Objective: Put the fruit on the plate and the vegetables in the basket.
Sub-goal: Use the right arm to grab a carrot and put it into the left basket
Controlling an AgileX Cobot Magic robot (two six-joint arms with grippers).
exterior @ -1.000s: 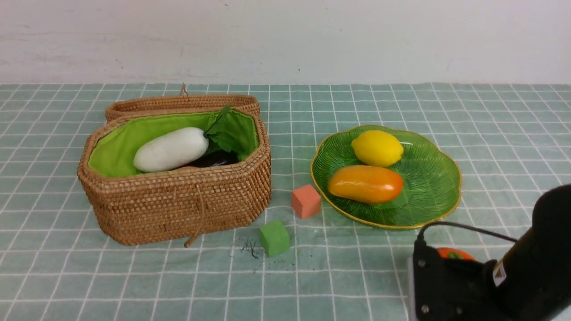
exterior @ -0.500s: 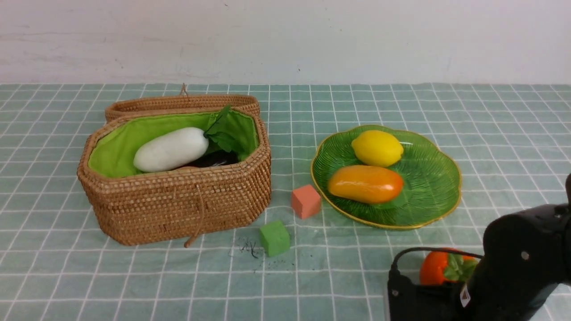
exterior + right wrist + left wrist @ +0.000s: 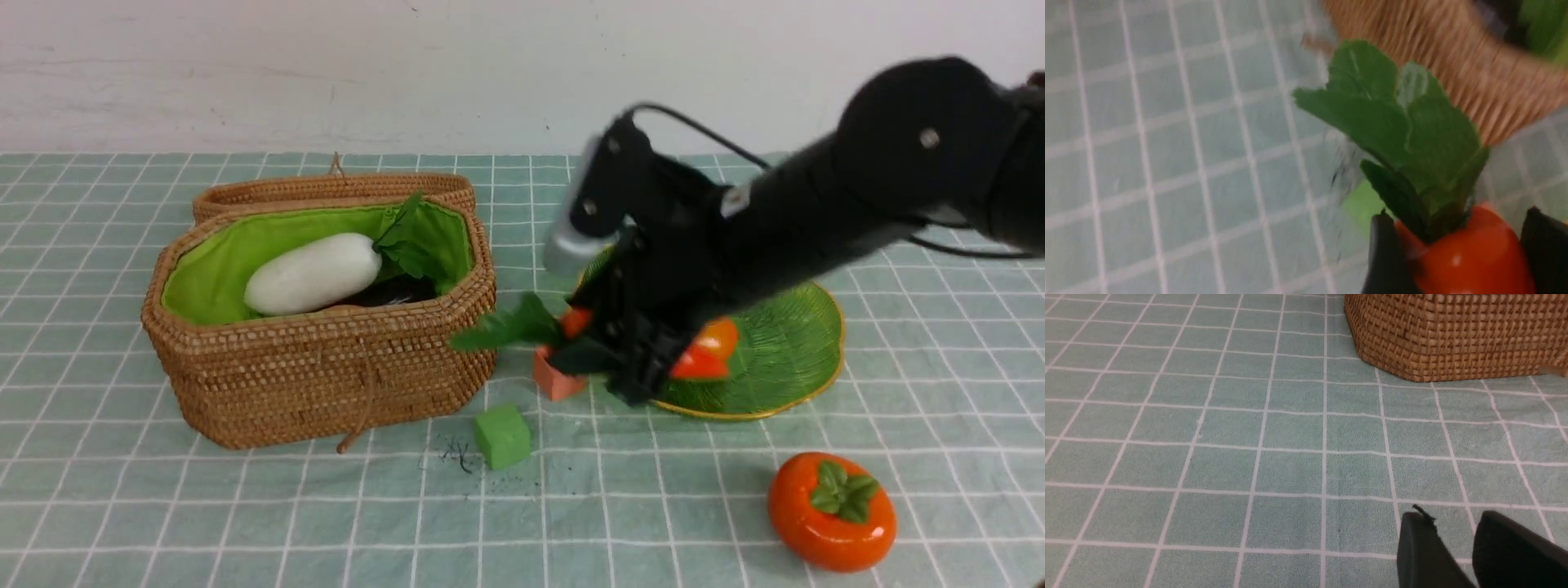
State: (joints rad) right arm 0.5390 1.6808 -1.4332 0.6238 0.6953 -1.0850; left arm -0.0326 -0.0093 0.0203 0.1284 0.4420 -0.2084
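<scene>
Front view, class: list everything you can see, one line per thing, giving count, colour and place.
basket: one, brown wicker with green lining, left on the cloth, lid open
radish: one, white with green leaves, inside the basket
plate: one, green glass, right of the basket
mango: one, orange, on the plate, mostly hidden
carrot: one, orange-red, green leaves, held above the cubes
persimmon: one, orange-red, on the cloth near the front right
cubes: salmon, green, between basket and plate
right gripper: black fingers shut on the carrot
</scene>
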